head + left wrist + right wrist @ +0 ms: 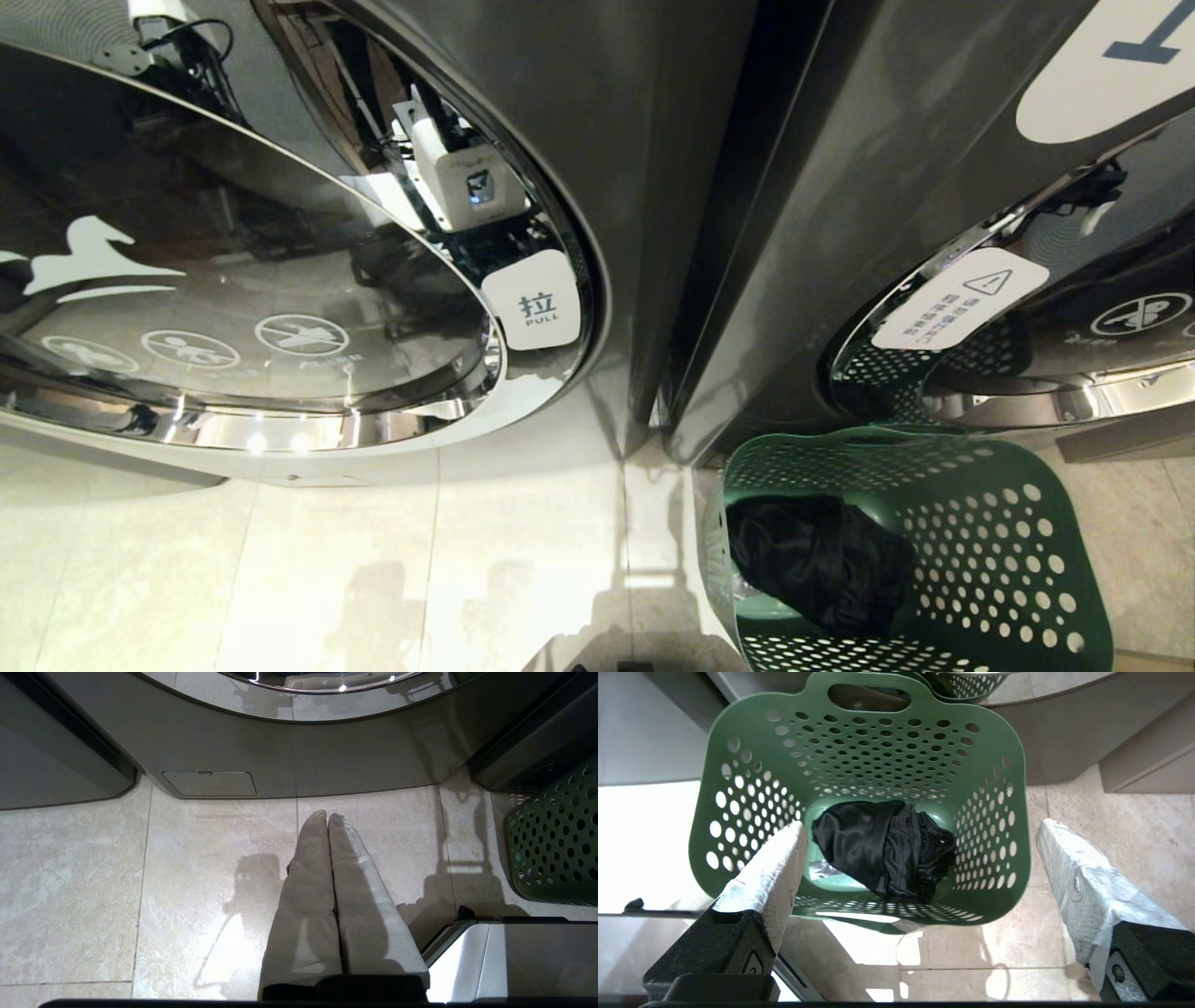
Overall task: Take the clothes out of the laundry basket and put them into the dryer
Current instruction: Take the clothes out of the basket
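The right gripper, spread wide above the laundry basket, is best lowered straight onto the black garment; the left gripper is pressed together.

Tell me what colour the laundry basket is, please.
The laundry basket is green, with round holes in its walls; it shows best in the right wrist view.

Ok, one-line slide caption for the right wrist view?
Open right gripper poised above green laundry basket holding one black garment.
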Motion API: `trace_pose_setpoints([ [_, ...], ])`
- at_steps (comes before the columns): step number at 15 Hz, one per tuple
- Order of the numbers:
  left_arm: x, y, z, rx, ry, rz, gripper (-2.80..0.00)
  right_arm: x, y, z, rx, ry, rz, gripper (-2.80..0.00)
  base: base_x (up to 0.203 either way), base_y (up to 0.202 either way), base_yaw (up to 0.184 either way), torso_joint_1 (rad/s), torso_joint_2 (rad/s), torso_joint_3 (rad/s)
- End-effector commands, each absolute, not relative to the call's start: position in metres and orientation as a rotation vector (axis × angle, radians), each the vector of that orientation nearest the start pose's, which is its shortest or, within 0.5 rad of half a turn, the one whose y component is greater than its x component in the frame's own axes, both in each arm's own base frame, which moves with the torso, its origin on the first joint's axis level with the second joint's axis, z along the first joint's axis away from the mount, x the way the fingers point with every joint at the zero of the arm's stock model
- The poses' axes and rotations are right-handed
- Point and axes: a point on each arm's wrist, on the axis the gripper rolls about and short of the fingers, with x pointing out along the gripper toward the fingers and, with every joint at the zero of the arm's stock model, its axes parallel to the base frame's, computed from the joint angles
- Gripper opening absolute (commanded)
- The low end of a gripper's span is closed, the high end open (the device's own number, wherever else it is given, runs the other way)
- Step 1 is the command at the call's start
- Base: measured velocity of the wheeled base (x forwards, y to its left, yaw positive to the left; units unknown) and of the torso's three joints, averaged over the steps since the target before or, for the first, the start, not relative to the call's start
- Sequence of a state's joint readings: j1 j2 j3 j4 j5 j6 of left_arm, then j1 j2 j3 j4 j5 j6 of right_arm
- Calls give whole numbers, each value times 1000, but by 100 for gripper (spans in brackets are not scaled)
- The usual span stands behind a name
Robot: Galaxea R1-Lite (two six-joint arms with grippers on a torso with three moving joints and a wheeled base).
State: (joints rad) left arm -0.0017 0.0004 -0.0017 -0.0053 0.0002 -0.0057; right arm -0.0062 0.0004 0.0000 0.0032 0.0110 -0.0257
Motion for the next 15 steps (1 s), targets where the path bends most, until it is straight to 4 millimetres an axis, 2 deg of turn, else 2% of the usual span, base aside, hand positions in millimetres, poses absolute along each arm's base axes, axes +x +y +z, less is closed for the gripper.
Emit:
trace_pose_setpoints([
  [1, -23, 0, 77, -6, -8, -2, -280, -23, 0, 75, -47, 4, 9, 0, 0, 0, 0, -11, 2, -42],
  [4, -23, 0, 77, -6, -8, -2, -280, -24, 1, 76, -160, 24, 23, 0, 0, 0, 0, -1, 1, -11],
  [7, -23, 0, 77, -6, -8, 0, -280, -29, 1, 111, -131, 113, 32, 0, 0, 0, 0, 0, 0, 0],
  [9, -23, 0, 77, -6, -8, 0, -280, -11, 1, 135, -50, 297, 35, 0, 0, 0, 0, 0, 0, 0],
  [11, -23, 0, 77, -6, -8, -2, -280, 14, 1, 143, 2, 493, 30, 0, 0, 0, 0, 0, 0, 0],
  [13, -23, 0, 77, -6, -8, 0, -280, 36, 1, 135, 36, 670, 39, 0, 0, 0, 0, 0, 0, 0],
  [15, -23, 0, 77, -6, -8, 0, -280, 63, 1, 124, 48, 775, 48, 0, 0, 0, 0, 0, 0, 0],
])
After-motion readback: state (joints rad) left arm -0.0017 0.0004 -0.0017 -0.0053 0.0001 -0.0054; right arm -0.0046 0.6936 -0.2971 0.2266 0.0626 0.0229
